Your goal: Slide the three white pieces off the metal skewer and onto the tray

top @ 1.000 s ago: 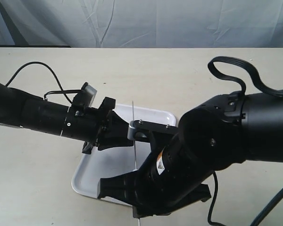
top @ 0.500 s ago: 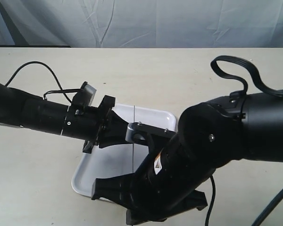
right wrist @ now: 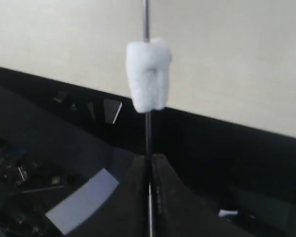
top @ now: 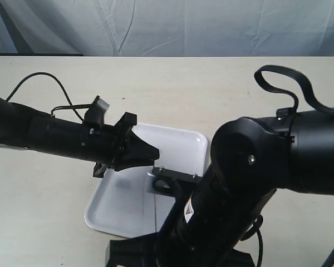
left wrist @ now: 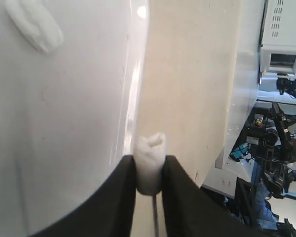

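My left gripper (left wrist: 149,160) is shut on a white piece (left wrist: 151,147) just over the rim of the white tray (left wrist: 64,128). The metal skewer (left wrist: 154,217) runs out of that piece towards the camera. A second white piece (left wrist: 34,24) lies loose on the tray. My right gripper (right wrist: 149,159) is shut on the skewer (right wrist: 146,19). A third white piece (right wrist: 148,81) sits on the rod a little beyond its fingertips. In the exterior view the left gripper (top: 153,152) hangs over the tray (top: 181,144). The right gripper is out of frame past the bottom edge.
The tray lies on a beige table (top: 222,83) with a grey cloth backdrop (top: 172,25) behind. The bulky right arm fills the near right of the exterior view, its cable (top: 278,83) looping above it. The left arm (top: 39,130) has a thin wire.
The right arm has drawn back towards the near edge, pulling the skewer with it. The rod's far end no longer shows past the left gripper, which has shifted only slightly.
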### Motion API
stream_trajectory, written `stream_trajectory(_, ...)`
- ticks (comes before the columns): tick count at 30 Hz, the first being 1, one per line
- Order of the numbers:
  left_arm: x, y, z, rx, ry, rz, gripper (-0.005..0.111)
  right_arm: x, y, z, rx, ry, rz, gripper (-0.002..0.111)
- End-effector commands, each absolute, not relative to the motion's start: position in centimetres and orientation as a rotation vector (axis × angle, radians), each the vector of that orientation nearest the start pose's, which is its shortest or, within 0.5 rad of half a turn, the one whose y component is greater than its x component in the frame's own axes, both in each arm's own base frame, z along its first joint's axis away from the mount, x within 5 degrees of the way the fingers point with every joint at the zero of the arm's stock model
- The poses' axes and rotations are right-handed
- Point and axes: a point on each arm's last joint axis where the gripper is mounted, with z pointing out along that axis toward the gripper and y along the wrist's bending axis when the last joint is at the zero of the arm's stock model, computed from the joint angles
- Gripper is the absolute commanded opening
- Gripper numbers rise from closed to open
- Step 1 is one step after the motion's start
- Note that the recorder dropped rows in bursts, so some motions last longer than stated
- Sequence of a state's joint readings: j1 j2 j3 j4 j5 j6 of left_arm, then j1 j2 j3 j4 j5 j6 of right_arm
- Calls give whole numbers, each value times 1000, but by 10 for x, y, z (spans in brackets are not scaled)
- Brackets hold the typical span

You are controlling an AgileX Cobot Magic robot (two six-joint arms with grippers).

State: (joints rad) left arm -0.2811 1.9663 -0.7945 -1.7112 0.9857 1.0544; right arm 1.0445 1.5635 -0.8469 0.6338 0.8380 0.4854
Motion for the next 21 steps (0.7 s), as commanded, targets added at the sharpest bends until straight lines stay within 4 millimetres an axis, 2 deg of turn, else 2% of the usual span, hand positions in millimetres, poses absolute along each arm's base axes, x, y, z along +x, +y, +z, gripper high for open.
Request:
stream_trajectory(1, 294, -151, 122, -195, 2540, -1592, 18, 81, 248, 200, -403, 3446, 641, -1)
stream_trajectory(4, 302, -139, 124, -235, 2511, -1581, 18, 73, 244, 201, -474, 3501, 583, -1)
stream_trajectory(8, 300, -129, 123, -191, 2545, -1591, 19, 78, 244, 202, -473, 3420, 571, -1)
stream_trajectory(12, 296, -131, 125, -135, 2560, -1643, 29, 86, 240, 197, -474, 3355, 448, -1)
stream_trajectory(14, 292, -133, 127, -98, 2556, -1701, 35, 90, 235, 193, -488, 3333, 329, -1)
stream_trajectory(16, 288, -134, 129, -84, 2568, -1759, 37, 95, 233, 189, -478, 3306, 247, -1)
stream_trajectory(21, 274, -143, 126, -59, 2613, -1813, 36, 116, 233, 183, -342, 3260, 316, -1)
